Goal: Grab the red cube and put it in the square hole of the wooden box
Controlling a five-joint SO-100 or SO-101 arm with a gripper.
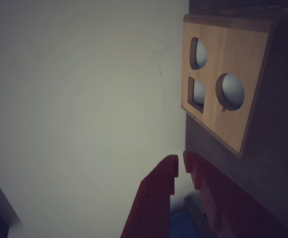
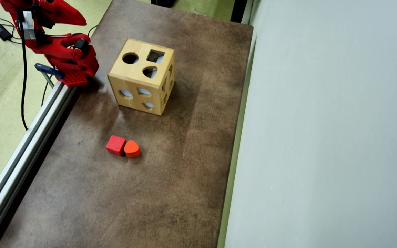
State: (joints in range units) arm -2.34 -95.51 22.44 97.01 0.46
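While my gripper (image 1: 180, 166) hangs empty with its red tips almost together, just beside the wooden box (image 2: 142, 81), the red cube (image 2: 115, 145) lies well apart on the table (image 2: 171, 179), touching an orange rounded block (image 2: 132, 148) on its right in the overhead view. It looks like a light, stiff, painted block, perhaps slick, so I would pinch its two free flat sides. The brown mat looks matte; a pale wall (image 2: 326, 137) runs along the far edge
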